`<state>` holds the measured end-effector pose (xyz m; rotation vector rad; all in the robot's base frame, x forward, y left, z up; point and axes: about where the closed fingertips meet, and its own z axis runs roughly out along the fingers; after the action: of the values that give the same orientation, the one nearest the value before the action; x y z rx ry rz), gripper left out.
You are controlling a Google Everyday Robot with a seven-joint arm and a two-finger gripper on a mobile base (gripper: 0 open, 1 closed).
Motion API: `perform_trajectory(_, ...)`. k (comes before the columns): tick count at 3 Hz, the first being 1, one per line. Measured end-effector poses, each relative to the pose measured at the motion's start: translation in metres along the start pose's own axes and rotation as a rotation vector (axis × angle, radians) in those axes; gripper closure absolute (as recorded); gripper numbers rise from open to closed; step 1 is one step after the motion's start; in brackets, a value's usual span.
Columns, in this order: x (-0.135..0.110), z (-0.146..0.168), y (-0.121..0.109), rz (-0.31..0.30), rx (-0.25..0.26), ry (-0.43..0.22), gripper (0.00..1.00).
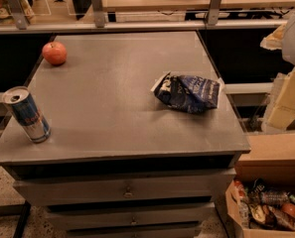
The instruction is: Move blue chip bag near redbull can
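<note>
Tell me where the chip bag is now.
In the camera view the bag lies near the table's right edge, far from the can at front left. The gripper hangs just beyond that edge.

**Single camera view.** I look from above and in front of the grey flat-topped metal drawer cabinet (112, 108), facing its drawer fronts. The camera is tilted down enough that the whole top fills the middle of the frame. The near edge runs low across the picture and the far edge meets a pale metal rail (137, 26). The slim blue and silver redbull can (27, 115) marks the near left corner, and the crumpled dark navy blue chip bag (186, 93) marks the right side. The cream-coloured gripper (285, 103) hangs at the right edge, close to the lens and partly cut off. An open cardboard box (232, 202) on the floor fills the lower right corner.
</note>
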<state>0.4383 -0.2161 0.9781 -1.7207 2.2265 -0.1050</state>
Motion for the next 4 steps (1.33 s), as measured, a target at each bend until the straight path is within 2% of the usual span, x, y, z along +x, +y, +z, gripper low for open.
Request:
perform_trajectory(2,-0.003,0.001,-0.005,-0.016,0.003,-0.008,0.00)
perform_trajectory(3,-0.012,0.024,-0.015,-0.061,-0.012,-0.026,0.00)
perform_trajectory(4,-0.024,0.061,-0.028,-0.117,-0.024,-0.020,0.00)
